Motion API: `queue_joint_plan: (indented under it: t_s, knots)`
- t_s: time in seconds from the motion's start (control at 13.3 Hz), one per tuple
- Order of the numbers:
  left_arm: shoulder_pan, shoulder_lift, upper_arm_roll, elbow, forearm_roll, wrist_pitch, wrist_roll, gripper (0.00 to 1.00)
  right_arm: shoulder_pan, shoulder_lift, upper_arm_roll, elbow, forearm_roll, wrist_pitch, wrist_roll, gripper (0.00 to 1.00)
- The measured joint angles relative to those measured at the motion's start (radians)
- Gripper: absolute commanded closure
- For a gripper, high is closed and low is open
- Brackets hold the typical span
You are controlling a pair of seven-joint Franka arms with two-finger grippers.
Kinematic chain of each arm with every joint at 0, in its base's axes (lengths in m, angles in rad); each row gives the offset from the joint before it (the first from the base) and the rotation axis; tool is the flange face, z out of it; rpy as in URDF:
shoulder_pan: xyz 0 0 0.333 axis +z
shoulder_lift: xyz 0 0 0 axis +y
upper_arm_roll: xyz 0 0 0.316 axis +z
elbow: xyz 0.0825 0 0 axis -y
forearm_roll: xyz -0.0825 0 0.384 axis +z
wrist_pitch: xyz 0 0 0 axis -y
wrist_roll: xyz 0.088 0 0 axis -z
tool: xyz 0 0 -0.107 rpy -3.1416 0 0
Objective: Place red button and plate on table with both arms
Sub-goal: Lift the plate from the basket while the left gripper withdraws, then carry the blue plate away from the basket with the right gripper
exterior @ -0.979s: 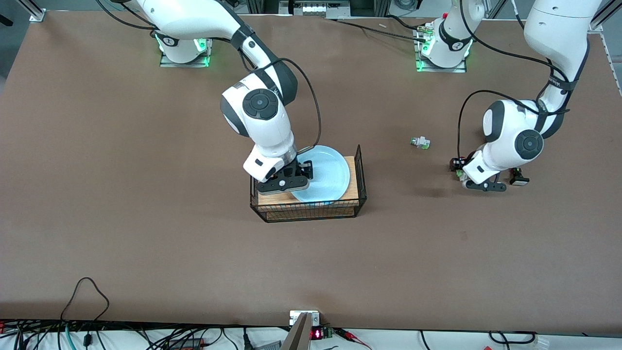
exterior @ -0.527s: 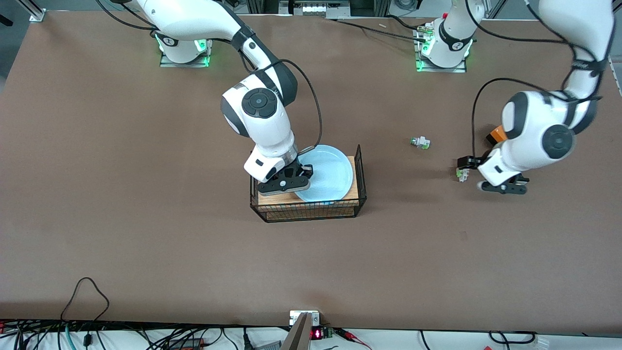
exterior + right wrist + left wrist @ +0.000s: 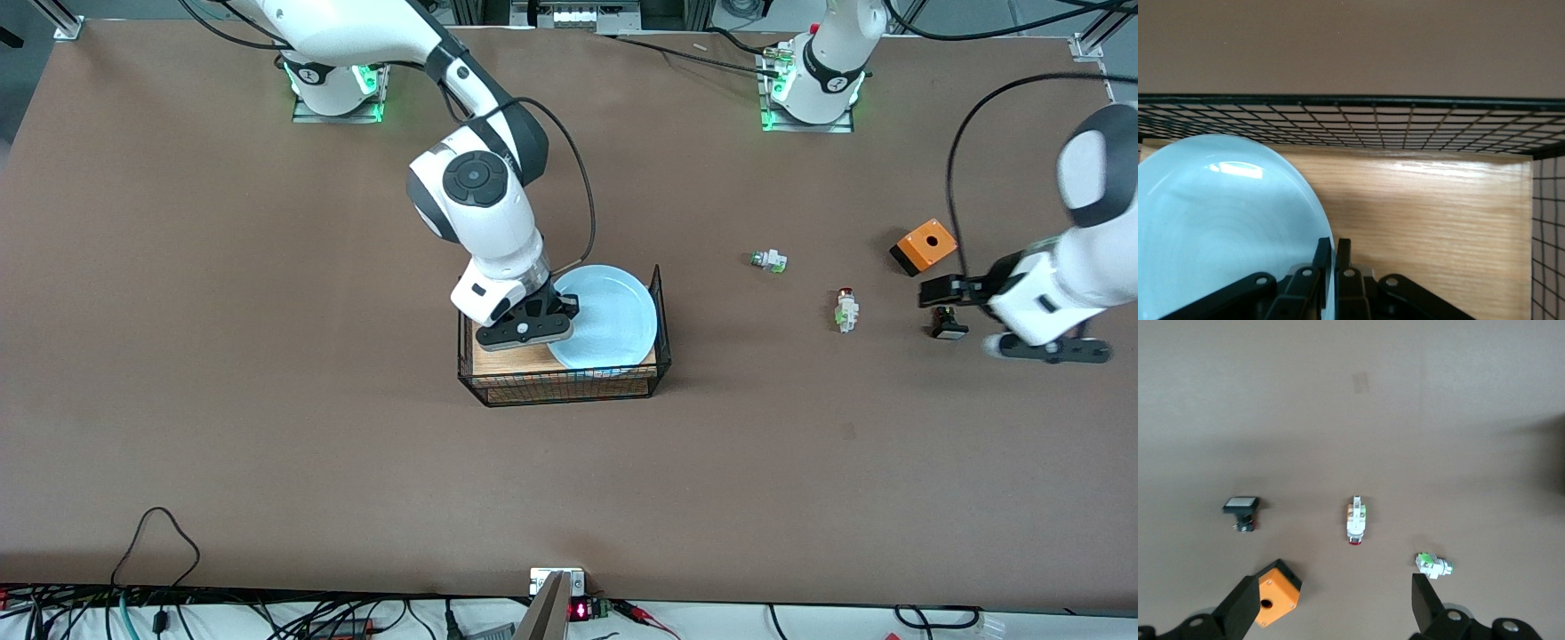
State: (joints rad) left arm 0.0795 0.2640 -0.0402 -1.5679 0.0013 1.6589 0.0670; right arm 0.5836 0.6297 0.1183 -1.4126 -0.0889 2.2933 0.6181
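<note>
Front view: orange box (image 3: 925,246) beside black part (image 3: 948,323)

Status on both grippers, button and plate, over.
Left gripper open, up over table, empty. Red button down. Right gripper shut on plate rim, in wire-sided tray. Nothing blocking.

left pincer (image 3: 1331,603) raised, fingers spread; right pincer (image 3: 544,318) low, apparently pinched shut.
</note>
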Motion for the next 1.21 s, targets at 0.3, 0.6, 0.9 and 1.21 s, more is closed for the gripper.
queue_joint_plan:
  t_s: [0.3, 0.6, 0.9, 1.21]
  knots:
    - [0.004, 0.006, -0.007, 0.079, 0.000, -0.081, -0.079, 0.00, -0.001, -0.081, 0.002, 0.002, 0.021, -0.123, 0.000, 1.00]
    - [-0.010, 0.006, -0.015, 0.129, 0.000, -0.105, -0.103, 0.00, -0.003, -0.139, 0.001, -0.016, 0.047, -0.190, 0.000, 1.00]
    - [-0.006, 0.006, -0.011, 0.182, 0.000, -0.105, -0.086, 0.00, -0.004, -0.216, 0.001, -0.030, 0.076, -0.296, 0.000, 1.00]
    - [-0.004, -0.026, -0.006, 0.215, 0.002, -0.108, -0.086, 0.00, -0.098, -0.338, -0.007, -0.031, 0.195, -0.473, -0.128, 0.99]
